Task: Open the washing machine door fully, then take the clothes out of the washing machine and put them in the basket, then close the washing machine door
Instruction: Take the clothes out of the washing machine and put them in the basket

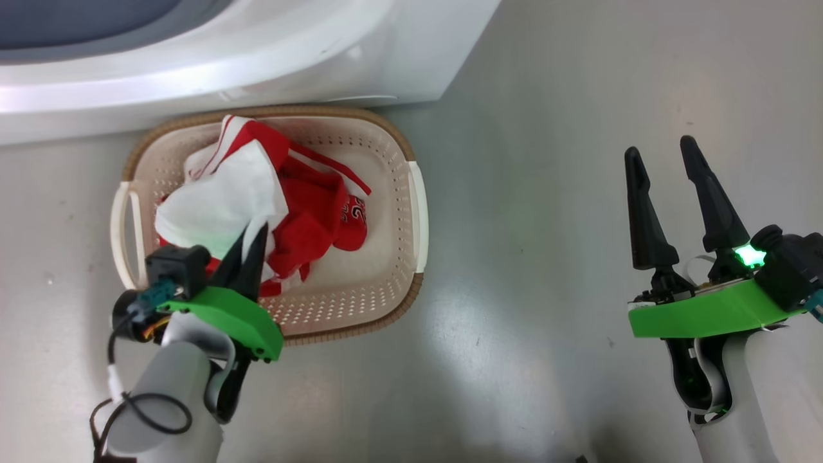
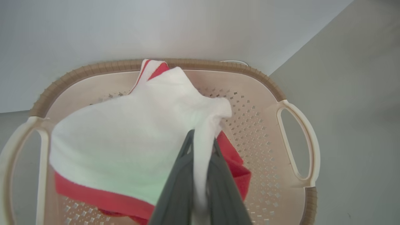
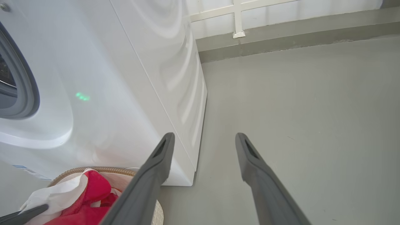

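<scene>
And there's the left claw [image 1: 255, 230], low over the near-left part of the basket [image 1: 416, 193], its two dark fingers pinched tight on a fold of the white garment [image 1: 222, 202]. The left wrist view shows it well: a strip of that white cloth runs straight down between the closed fingers, firmly caught.

The clothes [image 1: 302, 212] are heaped inside the basket, bunched toward its left half. The white garment lies on top, with a red jersey [image 1: 321, 218] beneath and beside it. Some white print peeks out near the basket's middle, too crumpled to read. One red-and-white trimmed edge climbs up onto the basket's far rim. The perforated bottom on the basket's right side is bare.

The washing machine [image 1: 270, 58] stands directly behind the basket, and the brown far rim is tucked right up against its white front. Whether they touch, I cannot tell.

Off to the basket's right, well apart from it, the right claw [image 1: 661, 146] hangs over the grey floor [image 1: 540, 212]. Its fingers are spread wide with nothing between them.
</scene>
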You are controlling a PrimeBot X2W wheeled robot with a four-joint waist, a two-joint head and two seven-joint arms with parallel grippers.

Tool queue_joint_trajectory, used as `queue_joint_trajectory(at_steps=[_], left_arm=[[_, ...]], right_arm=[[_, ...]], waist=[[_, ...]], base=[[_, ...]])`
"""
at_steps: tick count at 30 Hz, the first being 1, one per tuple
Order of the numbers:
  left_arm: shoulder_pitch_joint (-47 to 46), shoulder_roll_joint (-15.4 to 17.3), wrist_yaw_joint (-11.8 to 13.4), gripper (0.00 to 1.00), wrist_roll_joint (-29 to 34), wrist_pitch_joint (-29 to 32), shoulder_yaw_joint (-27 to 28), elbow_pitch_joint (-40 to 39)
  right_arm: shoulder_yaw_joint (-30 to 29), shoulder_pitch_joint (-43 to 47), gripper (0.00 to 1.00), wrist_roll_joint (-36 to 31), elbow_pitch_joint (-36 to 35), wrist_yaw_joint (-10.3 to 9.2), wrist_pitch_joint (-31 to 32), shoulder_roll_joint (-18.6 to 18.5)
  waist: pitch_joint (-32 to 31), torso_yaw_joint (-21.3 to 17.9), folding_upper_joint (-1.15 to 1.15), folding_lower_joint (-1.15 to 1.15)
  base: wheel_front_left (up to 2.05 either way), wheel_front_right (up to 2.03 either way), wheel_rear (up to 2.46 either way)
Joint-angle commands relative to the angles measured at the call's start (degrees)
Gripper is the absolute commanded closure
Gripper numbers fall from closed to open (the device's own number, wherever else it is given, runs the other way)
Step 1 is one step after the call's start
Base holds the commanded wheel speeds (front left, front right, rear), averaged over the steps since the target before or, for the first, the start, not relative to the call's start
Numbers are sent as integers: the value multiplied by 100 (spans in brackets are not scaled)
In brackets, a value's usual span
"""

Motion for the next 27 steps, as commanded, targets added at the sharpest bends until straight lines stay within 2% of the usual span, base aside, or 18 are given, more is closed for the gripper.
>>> queue_joint_trajectory(at_steps=[1,5,14,15,16,17,18,19,20,27], left_arm=[[-35,201,-33,100,-86,-28,-32,63],[-243,279,-33,100,-259,-28,-356,350],[-479,385,-33,100,-529,-28,-564,614],[-484,393,-33,90,-537,-28,-581,604],[-475,396,-33,72,-550,-28,-596,589],[-458,397,-33,60,-565,-28,-611,571],[-436,399,-33,40,-577,-28,-615,545],[-408,399,-33,11,-593,-28,-606,516],[-379,396,-33,0,-606,-28,-596,490],[-198,371,-33,0,-640,-28,-460,321]], right_arm=[[152,28,0,43,-149,42,-36,10],[152,5,0,41,-174,42,-36,10],[150,-10,0,25,-165,42,-36,10],[147,-8,0,23,-159,42,-36,10],[147,-4,0,21,-148,42,-36,10],[143,2,0,19,-135,42,-36,10],[139,5,0,19,-119,42,-36,10],[142,7,0,19,-104,42,-36,10],[144,8,0,17,-92,42,-36,10],[151,40,0,-14,-20,42,-36,10]], waist=[[89,-50,0,0],[181,-74,0,0],[210,-94,0,0],[196,-87,0,0],[172,-80,0,0],[144,-70,0,0],[111,-59,0,0],[76,-49,0,0],[38,-37,0,0],[-242,31,0,0]], base=[[0,0,0],[0,0,0],[0,0,0],[0,0,0],[0,0,0],[0,0,0],[0,0,0],[0,0,0],[0,0,0],[0,0,0]])
